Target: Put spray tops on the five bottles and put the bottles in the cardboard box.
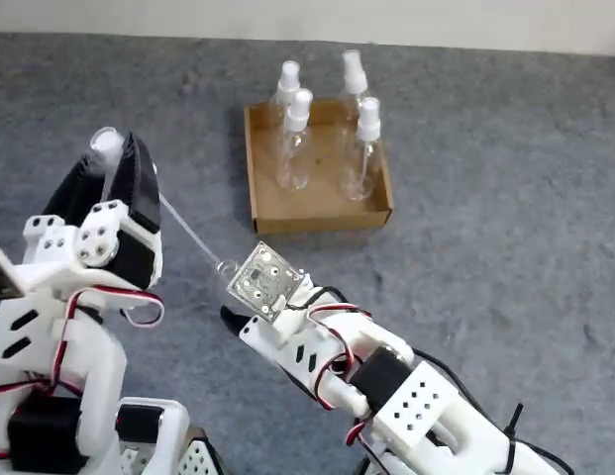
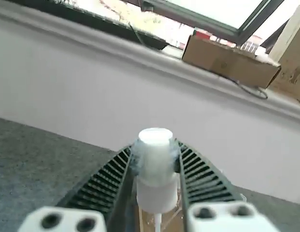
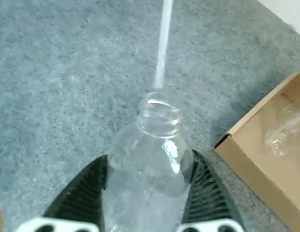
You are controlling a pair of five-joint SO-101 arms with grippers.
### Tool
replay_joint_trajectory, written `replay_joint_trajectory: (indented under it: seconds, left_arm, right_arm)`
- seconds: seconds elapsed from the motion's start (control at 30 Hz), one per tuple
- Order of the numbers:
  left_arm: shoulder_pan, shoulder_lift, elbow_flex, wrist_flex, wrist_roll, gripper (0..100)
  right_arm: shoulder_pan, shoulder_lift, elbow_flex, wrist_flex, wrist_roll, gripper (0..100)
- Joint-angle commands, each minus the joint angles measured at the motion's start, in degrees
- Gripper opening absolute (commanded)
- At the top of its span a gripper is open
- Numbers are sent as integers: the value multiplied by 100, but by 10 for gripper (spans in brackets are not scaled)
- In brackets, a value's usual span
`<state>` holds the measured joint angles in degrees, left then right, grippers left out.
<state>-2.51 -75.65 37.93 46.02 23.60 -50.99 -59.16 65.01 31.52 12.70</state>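
Observation:
My left gripper [image 2: 155, 159] is shut on a white spray top [image 2: 155, 166], held above the grey table at the left; the same spray top [image 1: 107, 144] shows in the high view. Its thin dip tube [image 1: 188, 231] slants down to the mouth of a clear bottle [image 3: 150, 174]. My right gripper [image 3: 149, 186] is shut on that bottle, tilted toward the tube, and the tube's tip [image 3: 159, 79] sits at the bottle's open neck [image 3: 158, 116]. The cardboard box [image 1: 317, 213] stands at the back with several capped bottles [image 1: 292, 143] upright in it.
The box's near corner [image 3: 265, 159] lies close beside the held bottle. Grey carpet-like table surface [image 1: 505, 228] stretches open to the right of the box and arms. A white wall runs along the table's far edge.

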Motion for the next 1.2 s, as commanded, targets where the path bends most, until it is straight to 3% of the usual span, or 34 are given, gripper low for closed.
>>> replay_joint_trajectory:
  seconds: [0.0, 0.57, 1.17]
  left_arm:
    - [101, 66, -92, -114, 62, 4]
    - [101, 13, 1807, -105, -387, 4]
    - [673, 13, 1947, 615, -668, 4]
  right_arm:
    - [-40, -48, -22, -136, -62, 3]
    - [-31, -66, -22, -136, -62, 3]
    - [-13, -84, 92, -145, -62, 3]
